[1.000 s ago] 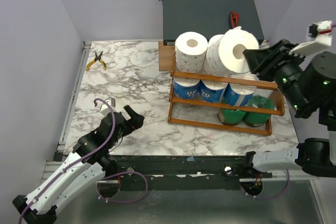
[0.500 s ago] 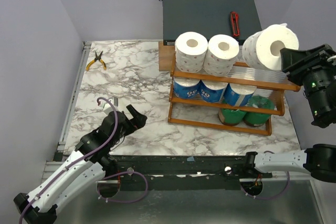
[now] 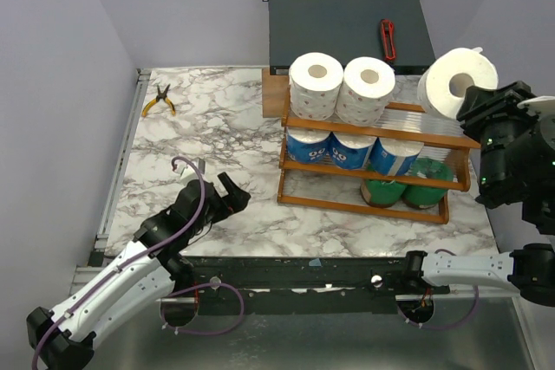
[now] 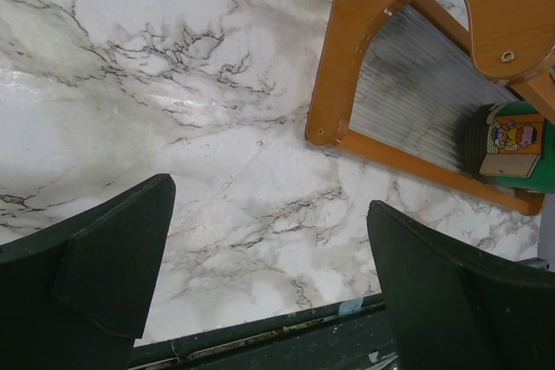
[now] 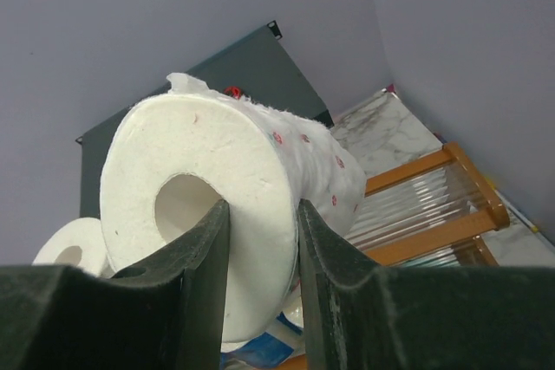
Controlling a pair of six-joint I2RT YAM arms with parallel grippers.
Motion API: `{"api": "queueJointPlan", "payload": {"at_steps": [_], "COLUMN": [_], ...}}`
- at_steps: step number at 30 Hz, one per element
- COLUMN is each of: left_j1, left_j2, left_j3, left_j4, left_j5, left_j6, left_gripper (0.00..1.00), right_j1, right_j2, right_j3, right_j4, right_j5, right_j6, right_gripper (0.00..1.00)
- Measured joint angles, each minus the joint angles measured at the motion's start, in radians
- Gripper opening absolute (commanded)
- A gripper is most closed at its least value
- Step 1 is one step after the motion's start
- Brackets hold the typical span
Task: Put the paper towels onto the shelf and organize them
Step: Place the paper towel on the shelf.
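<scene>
My right gripper is shut on a bare white paper towel roll, one finger in its hollow core and one outside, holding it above the right end of the shelf; the roll also fills the right wrist view. Two white rolls stand on the shelf's top tier, three blue-wrapped rolls on the middle tier, two green-wrapped rolls at the bottom. My left gripper is open and empty over the marble table, left of the shelf's near corner.
A flat dark grey metal box with a red tool on it lies behind the shelf. Yellow-handled pliers lie at the table's far left. A metal rail runs along the left edge.
My right gripper has carried the white roll rightward, away from the two rolls on the top tier, to above the shelf's right end. My left gripper has moved slightly toward the shelf.
</scene>
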Motion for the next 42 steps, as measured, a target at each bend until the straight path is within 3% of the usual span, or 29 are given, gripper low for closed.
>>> {"api": "queueJointPlan", "payload": {"at_steps": [5, 11, 16, 23, 42], "left_j1": [0.0, 0.0, 0.0, 0.0, 0.0], "left_j2": [0.021, 0.055, 0.074, 0.105, 0.102], "left_j3": [-0.013, -0.019, -0.019, -0.017, 0.032], "left_j4": [0.032, 0.047, 0.061, 0.075, 0.074], "left_j5": [0.022, 0.047, 0.059, 0.076, 0.085], "left_j6": [0.01, 0.02, 0.037, 0.053, 0.082], "left_gripper": [0.98, 0.99, 0.99, 0.98, 0.98], "right_j1": [0.019, 0.099, 0.105, 0.105, 0.116], "right_j2": [-0.012, -0.087, -0.116, -0.148, -0.049], "right_j3": [-0.128, -0.424, -0.47, -0.467, -0.415], "right_j4": [0.2, 0.871, 1.106, 1.226, 1.242], "right_j5": [0.038, 0.061, 0.072, 0.073, 0.073], "right_j6": [-0.143, -0.644, -0.813, -0.888, -0.945], "right_gripper": [0.11, 0.1, 0.1, 0.12, 0.15]}}
